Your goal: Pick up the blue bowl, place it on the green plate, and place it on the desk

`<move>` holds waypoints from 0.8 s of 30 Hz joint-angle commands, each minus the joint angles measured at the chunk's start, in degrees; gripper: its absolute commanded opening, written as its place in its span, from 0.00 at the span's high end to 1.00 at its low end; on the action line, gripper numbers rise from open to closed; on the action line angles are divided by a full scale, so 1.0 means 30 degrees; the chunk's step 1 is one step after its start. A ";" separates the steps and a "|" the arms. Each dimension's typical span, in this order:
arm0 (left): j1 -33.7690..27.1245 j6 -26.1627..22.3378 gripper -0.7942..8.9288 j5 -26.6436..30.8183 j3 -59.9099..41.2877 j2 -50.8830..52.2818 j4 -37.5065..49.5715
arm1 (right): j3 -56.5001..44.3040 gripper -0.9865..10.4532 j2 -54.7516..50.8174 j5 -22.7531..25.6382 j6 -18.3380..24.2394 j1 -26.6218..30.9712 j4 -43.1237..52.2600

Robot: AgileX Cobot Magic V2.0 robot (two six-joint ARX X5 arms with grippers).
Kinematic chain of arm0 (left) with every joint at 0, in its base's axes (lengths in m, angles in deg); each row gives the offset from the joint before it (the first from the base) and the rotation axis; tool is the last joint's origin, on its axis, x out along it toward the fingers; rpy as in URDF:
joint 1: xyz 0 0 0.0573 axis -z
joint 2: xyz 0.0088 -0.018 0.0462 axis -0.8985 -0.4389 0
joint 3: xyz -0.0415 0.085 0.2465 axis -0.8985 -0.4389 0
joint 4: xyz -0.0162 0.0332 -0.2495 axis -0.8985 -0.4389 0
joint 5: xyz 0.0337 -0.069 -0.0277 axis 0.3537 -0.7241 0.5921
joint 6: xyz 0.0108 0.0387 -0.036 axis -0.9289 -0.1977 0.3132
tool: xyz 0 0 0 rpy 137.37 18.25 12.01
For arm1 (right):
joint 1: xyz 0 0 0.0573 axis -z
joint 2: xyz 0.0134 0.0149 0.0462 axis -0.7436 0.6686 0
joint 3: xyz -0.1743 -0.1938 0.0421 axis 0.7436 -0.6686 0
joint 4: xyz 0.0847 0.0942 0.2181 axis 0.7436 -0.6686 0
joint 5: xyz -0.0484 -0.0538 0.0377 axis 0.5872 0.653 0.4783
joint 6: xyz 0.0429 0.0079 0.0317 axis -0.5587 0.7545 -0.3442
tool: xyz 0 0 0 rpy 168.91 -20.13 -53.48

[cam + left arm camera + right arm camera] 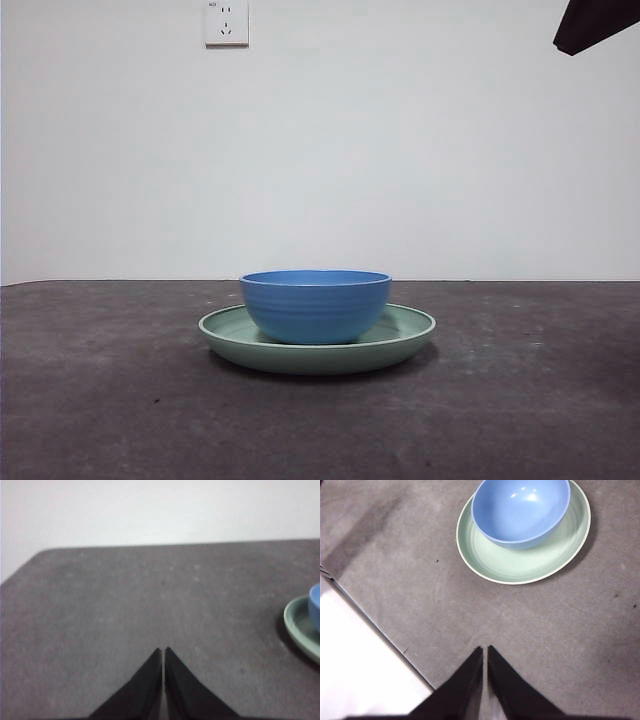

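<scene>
Bowl-on-plate stack sits at centre of the front view, low in the frame. Blue bowl (315, 305) stands upright inside the green plate (410, 335), base on the plate floor, plate rim showing on both sides. Plate lies flat on the bench (100, 400). Bowl interior is empty in the right wrist view: only glossy highlights inside. Nothing else in the plate.

Left to right in the front view: wall socket (226, 22) at upper left on the white wall, stack at centre, black arm tip (592, 22) at the upper right corner. The tip belongs to the right arm.

Left wrist view: left gripper (163, 650) hangs over bare bench, jaws pressed together, nothing between them. Plate edge (300, 625) and a sliver of bowl (315, 607) show at the right edge of the frame, well apart from the jaw tips.

Right wrist view: right gripper (485, 649) at bottom centre, jaws pressed together, holding nothing. Bowl (520, 510) and plate (520, 565) sit in the upper centre-right of the frame, bowl offset toward the upper side of the plate, clear of the gripper. Bench edge runs diagonally across the lower left of the frame, with pale floor (360, 665) beyond it.

Neither gripper touches bowl or plate.
</scene>
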 commanded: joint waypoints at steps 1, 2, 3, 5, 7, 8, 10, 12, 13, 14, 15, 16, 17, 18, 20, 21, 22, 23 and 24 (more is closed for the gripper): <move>-0.0073 0.0189 0.91 0.0080 -0.0364 0.0328 -0.0044 | 0.0299 0.90 0.0131 0.0007 0.0211 -0.0117 0.0066; -0.0073 0.0182 0.91 0.0080 -0.0415 0.0335 -0.0262 | 0.0299 0.90 0.0131 0.0007 0.0211 -0.0117 0.0066; -0.0073 0.0189 0.91 0.0080 -0.0415 0.0335 -0.0546 | 0.0299 0.90 0.0131 0.0007 0.0211 -0.0117 0.0066; -0.0073 0.0182 0.91 0.0080 -0.0415 0.0335 -0.0962 | 0.0299 0.90 0.0131 0.0007 0.0211 -0.0117 0.0066; -0.0073 0.0168 0.91 0.0087 -0.0415 0.0335 -0.0954 | 0.0299 0.90 0.0131 0.0007 0.0211 -0.0117 0.0073; -0.0073 0.0160 0.91 0.0087 -0.0415 0.0335 -0.0962 | 0.0299 0.90 0.0131 0.0007 0.0211 -0.0117 0.0066; -0.0073 0.0182 0.91 0.0080 -0.0415 0.0335 -0.0954 | 0.0299 0.90 0.0131 0.0007 0.0211 -0.0117 0.0073; -0.0073 0.0182 0.91 0.0080 -0.0415 0.0335 -0.0940 | 0.0299 0.90 0.0131 0.0007 0.0211 -0.0117 0.0066; -0.0073 0.0182 0.91 0.0080 -0.0415 0.0335 -0.0933 | 0.0299 0.90 0.0131 0.0007 0.0211 -0.0117 0.0066; -0.0073 0.0182 0.91 0.0080 -0.0415 0.0335 -0.0940 | 0.0299 0.90 0.0131 0.0007 0.0211 -0.0117 0.0066; -0.0073 0.0182 0.91 0.0080 -0.0415 0.0335 -0.0940 | 0.0299 0.90 0.0131 0.0007 0.0211 -0.0109 0.0066; -0.0073 0.0182 0.91 0.0080 -0.0415 0.0335 -0.0940 | 0.0299 0.90 0.0131 0.0007 0.0211 -0.0117 0.0066; -0.0073 0.0182 0.91 0.0080 -0.0415 0.0335 -0.0940 | 0.0299 0.90 0.0131 0.0007 0.0211 -0.0117 0.0066; -0.0073 0.0189 0.91 0.0080 -0.0415 0.0335 -0.0940 | 0.0299 0.90 0.0131 0.0007 0.0211 -0.0117 0.0066; -0.0073 0.0182 0.91 0.0080 -0.0415 0.0335 -0.0940 | 0.0299 0.90 0.0131 0.0007 0.0219 -0.0117 0.0066; -0.0073 0.0182 0.91 0.0080 -0.0415 0.0335 -0.0940 | 0.0299 0.90 0.0131 0.0007 0.0211 -0.0117 0.0066; -0.0073 0.0182 0.91 0.0080 -0.0415 0.0335 -0.0940 | 0.0299 0.90 0.0131 0.0007 0.0211 -0.0117 0.0066; -0.0073 0.0182 0.91 0.0080 -0.0415 0.0335 -0.0940 | 0.0299 0.90 0.0131 0.0007 0.0211 -0.0117 0.0066; -0.0073 0.0182 0.91 0.0080 -0.0415 0.0335 -0.0940 | 0.0299 0.90 0.0131 0.0007 0.0211 -0.0117 0.0066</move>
